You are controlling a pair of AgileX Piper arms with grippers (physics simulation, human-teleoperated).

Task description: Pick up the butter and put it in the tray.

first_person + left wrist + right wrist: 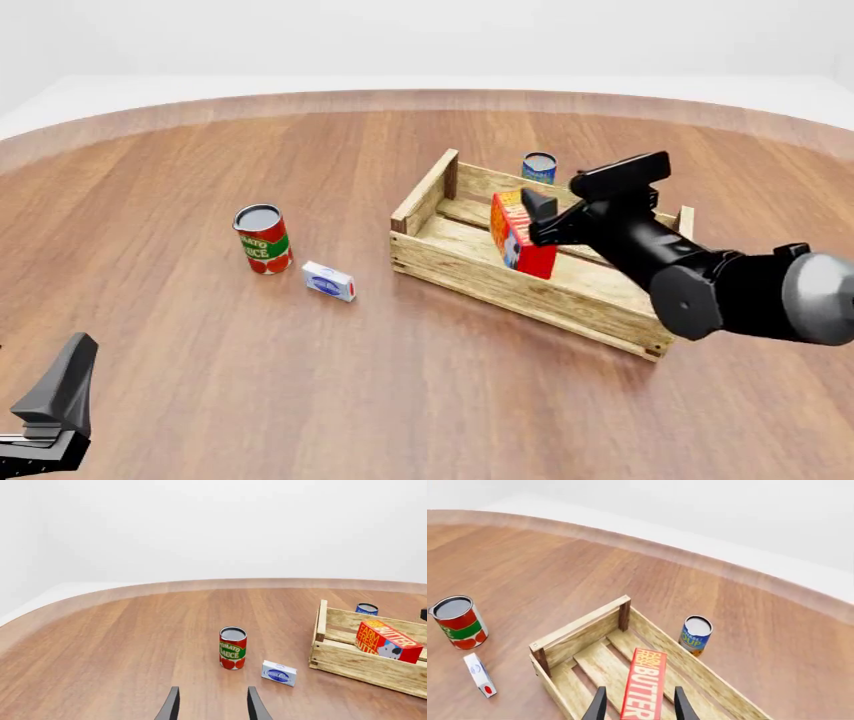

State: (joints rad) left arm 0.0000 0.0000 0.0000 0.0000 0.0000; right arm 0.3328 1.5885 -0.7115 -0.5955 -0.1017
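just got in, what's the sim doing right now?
The right end effector is over the tray, its fingers on either side of the butter, which stands on edge inside the tray. Whether it grips or has let go is unclear. The left end effector is open and holds nothing, off near the table's edge. A tomato sauce can and a small white-blue box sit left of the tray; a blue can stands behind it.

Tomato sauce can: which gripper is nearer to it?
Right. The left gripper sits well short of the tomato sauce can; the right gripper is over the tray, astride the butter.
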